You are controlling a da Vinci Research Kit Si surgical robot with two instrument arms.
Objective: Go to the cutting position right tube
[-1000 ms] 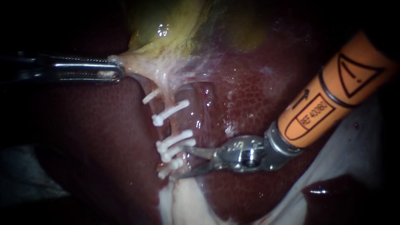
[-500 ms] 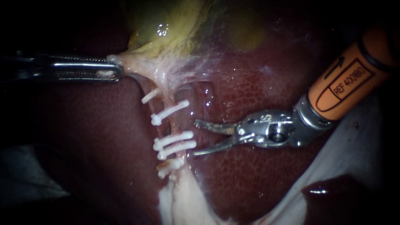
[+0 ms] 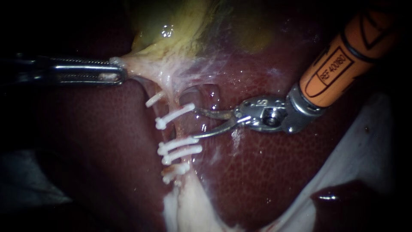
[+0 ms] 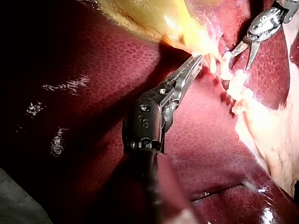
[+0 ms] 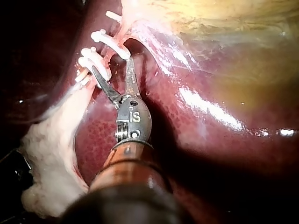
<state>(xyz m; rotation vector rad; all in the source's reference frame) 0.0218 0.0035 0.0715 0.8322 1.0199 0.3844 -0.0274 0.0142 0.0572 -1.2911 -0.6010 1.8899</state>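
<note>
My right instrument (image 3: 194, 123) is showing an orange sleeve with black outlined markings behind silver metal. My left instrument (image 3: 120, 71) is gleaming steel-grey. The liver (image 3: 257, 180) is glistening dark maroon in a fine net-like mottling. The gallbladder (image 3: 180, 30) is looking yellow-green, the clips (image 3: 176, 146) white, the tissue strands (image 3: 167, 75) pale pink.

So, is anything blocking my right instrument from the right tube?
Nothing visible. The right instrument sits right beside the bare stretch of the right tube, between the upper clip and the lower clips.
</note>
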